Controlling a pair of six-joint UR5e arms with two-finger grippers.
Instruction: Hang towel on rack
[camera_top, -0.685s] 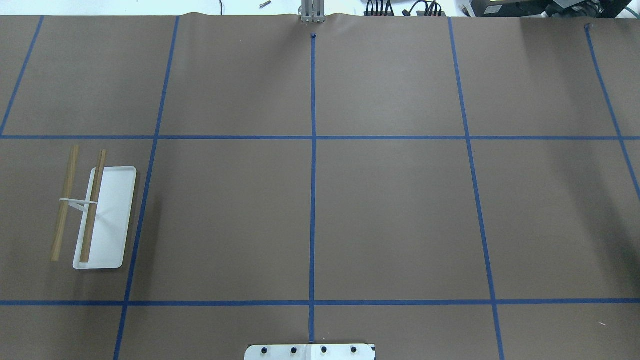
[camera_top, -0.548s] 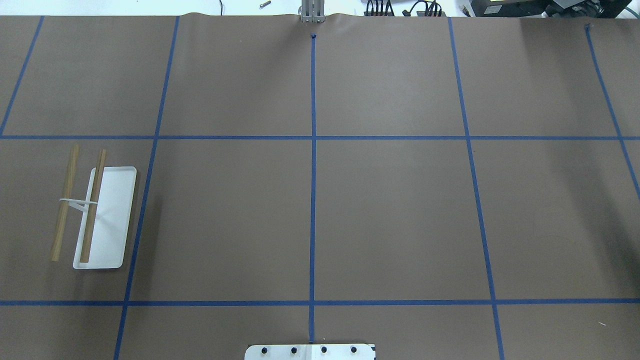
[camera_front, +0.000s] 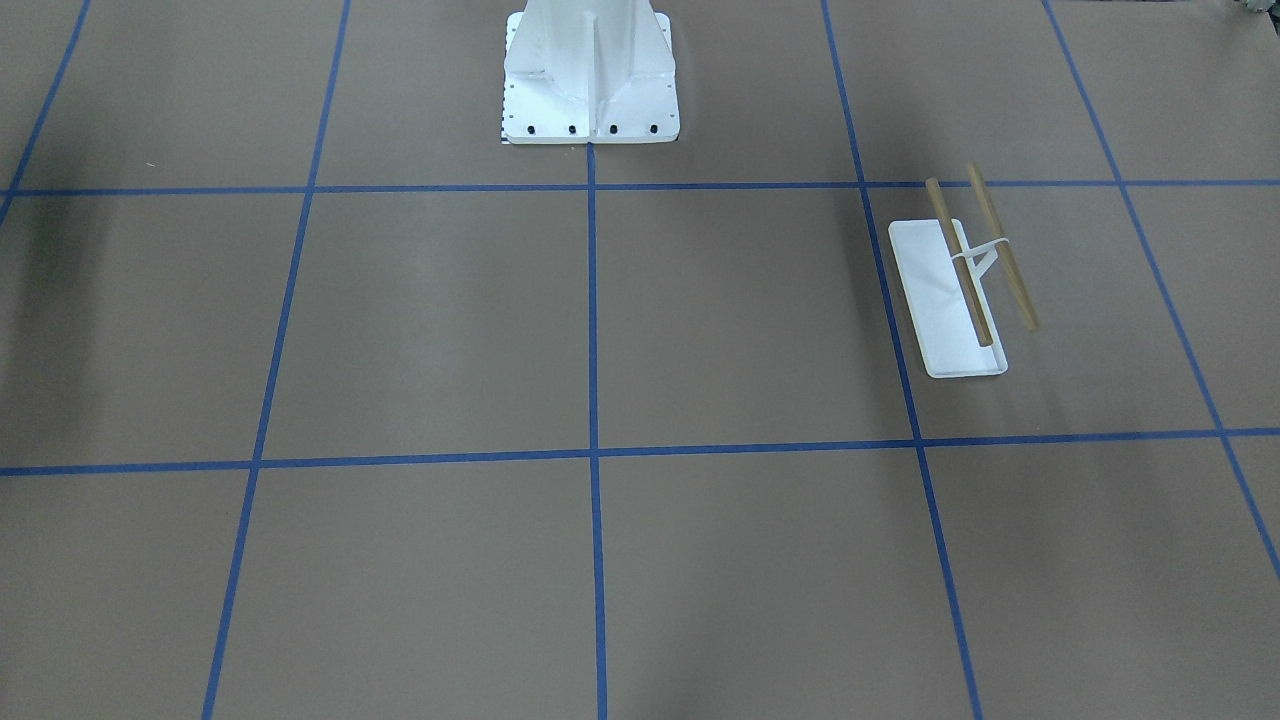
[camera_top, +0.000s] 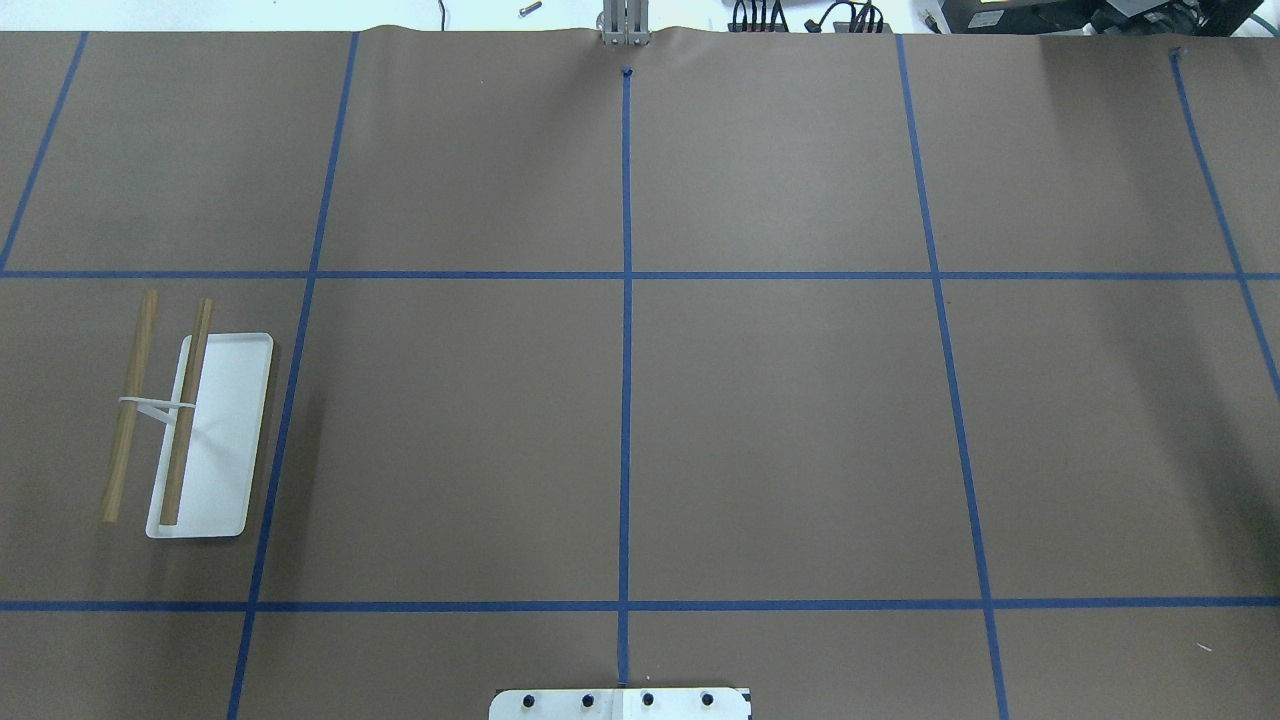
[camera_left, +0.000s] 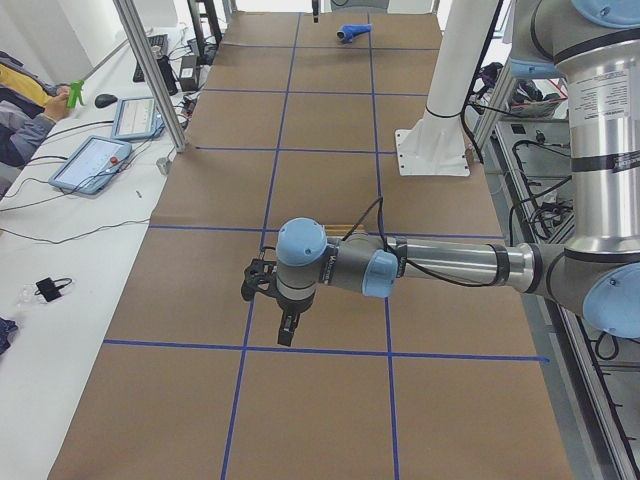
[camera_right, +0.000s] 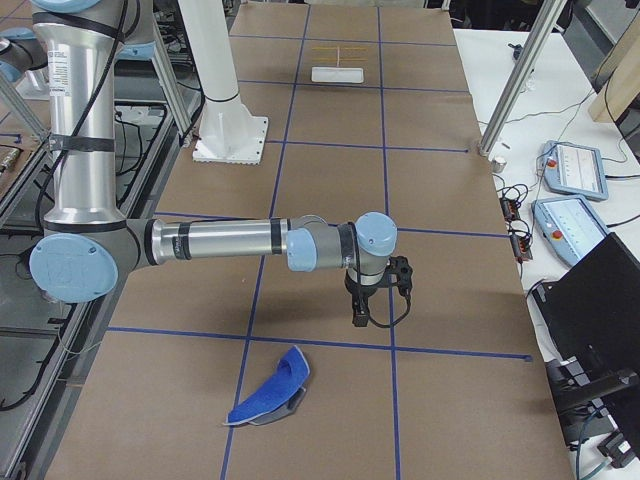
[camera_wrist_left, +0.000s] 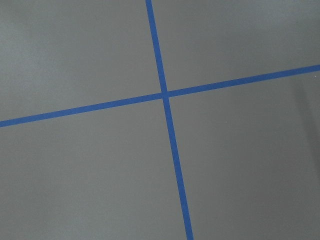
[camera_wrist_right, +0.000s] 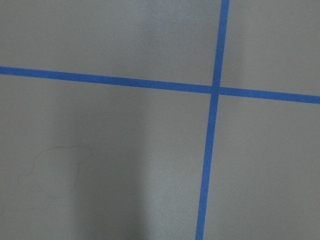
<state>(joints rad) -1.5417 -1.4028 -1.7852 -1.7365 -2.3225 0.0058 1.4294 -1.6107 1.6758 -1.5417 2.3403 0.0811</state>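
The rack (camera_top: 225, 430) stands on the table's left side, a white base tray with two tan wooden bars (camera_top: 187, 412) above it; nothing hangs on it. It also shows in the front-facing view (camera_front: 940, 300) and far off in the exterior right view (camera_right: 337, 74). The towel (camera_right: 268, 398) lies crumpled, blue face up, on the table's right end, and shows far off in the exterior left view (camera_left: 352, 32). My left gripper (camera_left: 287, 330) and right gripper (camera_right: 360, 315) point down above the table, each seen only in a side view. I cannot tell whether they are open or shut.
The large white bolted pedestal (camera_front: 590, 70) stands at the robot's edge of the table. Blue tape lines (camera_top: 626, 350) mark a grid on the brown paper. Both wrist views show only paper and tape crossings. Operators' tablets (camera_left: 93, 162) lie on the side bench.
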